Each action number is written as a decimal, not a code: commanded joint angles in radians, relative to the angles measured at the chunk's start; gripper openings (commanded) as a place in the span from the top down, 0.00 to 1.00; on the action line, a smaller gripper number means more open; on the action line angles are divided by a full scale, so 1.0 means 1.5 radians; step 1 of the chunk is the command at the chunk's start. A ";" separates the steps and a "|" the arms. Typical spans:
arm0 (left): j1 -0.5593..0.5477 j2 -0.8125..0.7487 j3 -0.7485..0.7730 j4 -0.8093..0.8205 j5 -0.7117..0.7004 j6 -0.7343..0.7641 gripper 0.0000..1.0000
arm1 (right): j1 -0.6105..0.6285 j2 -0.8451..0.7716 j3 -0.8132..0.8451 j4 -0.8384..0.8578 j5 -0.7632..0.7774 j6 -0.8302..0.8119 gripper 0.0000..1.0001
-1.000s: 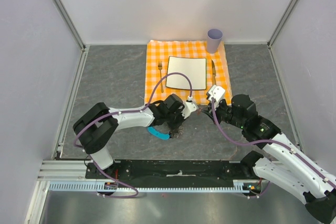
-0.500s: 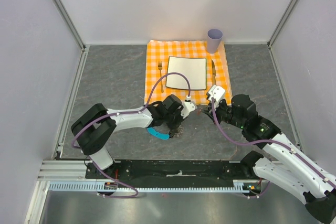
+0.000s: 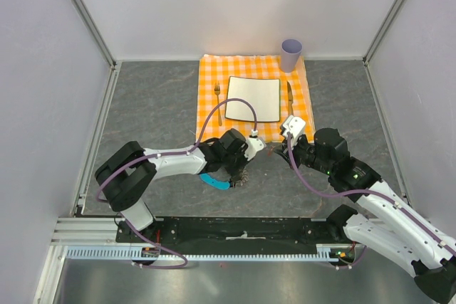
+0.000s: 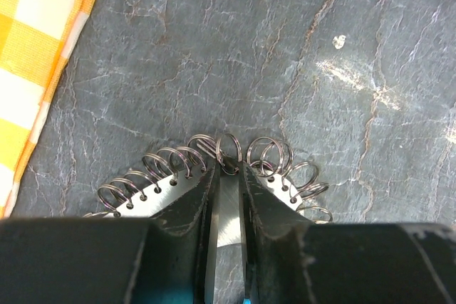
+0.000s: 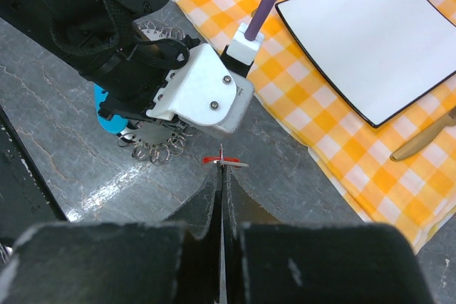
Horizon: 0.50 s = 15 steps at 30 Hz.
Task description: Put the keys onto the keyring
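L claw (image 4: 228, 170) narrow, pinching keyring (image 4: 160, 186) by one small ring at the edge of its silver holed plate. Small rings fan out both sides of my fingertips, one ring right at the tips. Ring set sits low at the grey stone worktop (image 4: 285, 48); can't tell if touching. Blue tab (image 3: 214, 181) sticks out on near-left side of L claw. R claw (image 5: 221, 176) fully closed on key (image 5: 214, 160): red head at the tips, thin blade out sideways, near the rings but apart. Beyond: orange check cloth (image 5: 313, 126) w/ white sq plate (image 5: 370, 33), fork (image 3: 217, 94) L of it, knife (image 3: 290, 97) R, purple cup (image 3: 291, 53) at far R corner.
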 commanded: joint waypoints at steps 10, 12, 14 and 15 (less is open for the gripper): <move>-0.002 -0.015 -0.013 0.040 0.030 -0.027 0.98 | 0.002 -0.009 -0.003 0.032 -0.006 0.005 1.00; -0.003 -0.025 -0.017 0.049 0.039 -0.024 0.98 | 0.001 -0.011 -0.004 0.031 -0.007 0.006 1.00; -0.002 -0.040 -0.023 0.055 0.045 -0.019 0.98 | 0.002 -0.011 -0.004 0.031 -0.013 0.005 1.00; -0.002 -0.046 -0.026 0.060 0.052 -0.015 0.98 | 0.002 -0.012 -0.005 0.031 -0.016 0.005 1.00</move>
